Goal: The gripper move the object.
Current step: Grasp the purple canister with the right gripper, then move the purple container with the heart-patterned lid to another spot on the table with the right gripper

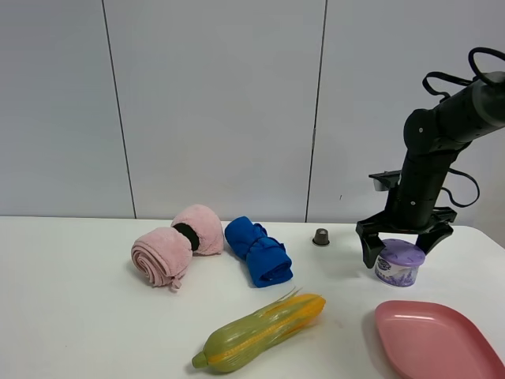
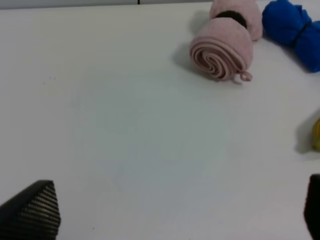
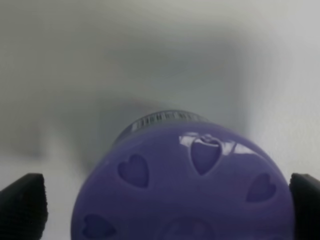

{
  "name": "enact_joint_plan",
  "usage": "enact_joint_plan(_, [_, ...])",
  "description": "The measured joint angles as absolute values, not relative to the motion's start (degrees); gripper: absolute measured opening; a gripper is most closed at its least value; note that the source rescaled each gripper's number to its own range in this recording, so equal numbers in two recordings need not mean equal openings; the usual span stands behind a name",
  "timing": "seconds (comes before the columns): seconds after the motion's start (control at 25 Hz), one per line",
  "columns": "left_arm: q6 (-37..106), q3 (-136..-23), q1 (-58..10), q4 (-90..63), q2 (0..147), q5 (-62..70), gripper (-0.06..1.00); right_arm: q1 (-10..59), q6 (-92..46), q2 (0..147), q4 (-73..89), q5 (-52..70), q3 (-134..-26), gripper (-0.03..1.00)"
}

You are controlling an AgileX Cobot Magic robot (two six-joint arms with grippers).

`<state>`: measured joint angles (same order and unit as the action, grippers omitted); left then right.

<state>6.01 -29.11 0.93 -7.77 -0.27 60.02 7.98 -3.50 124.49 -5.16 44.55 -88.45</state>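
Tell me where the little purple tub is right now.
In the high view the tub sits on the right of the table, between the open fingers of the right gripper, behind the pink plate.

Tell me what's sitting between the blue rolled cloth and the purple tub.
A small brown capsule stands between the blue rolled cloth and the purple tub, set slightly farther back than both. The exterior high view shows it.
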Motion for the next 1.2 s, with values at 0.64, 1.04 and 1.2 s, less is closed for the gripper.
enact_joint_plan(0.64, [6.05,-29.11,0.93,-7.77,-0.27,60.02,1.0,7.98,-0.69,124.49,-5.35,46.11,-88.45,0.0])
enact_joint_plan(1.04, [6.05,-29.11,0.93,-7.77,-0.27,60.02,1.0,7.98,-1.91,122.48,-5.03,49.01,-88.45,0.0])
enact_joint_plan(1.2, [6.05,-29.11,0.93,-7.77,-0.27,60.02,1.0,8.3,-7.41,117.32,-2.65,52.03,-88.45,0.0])
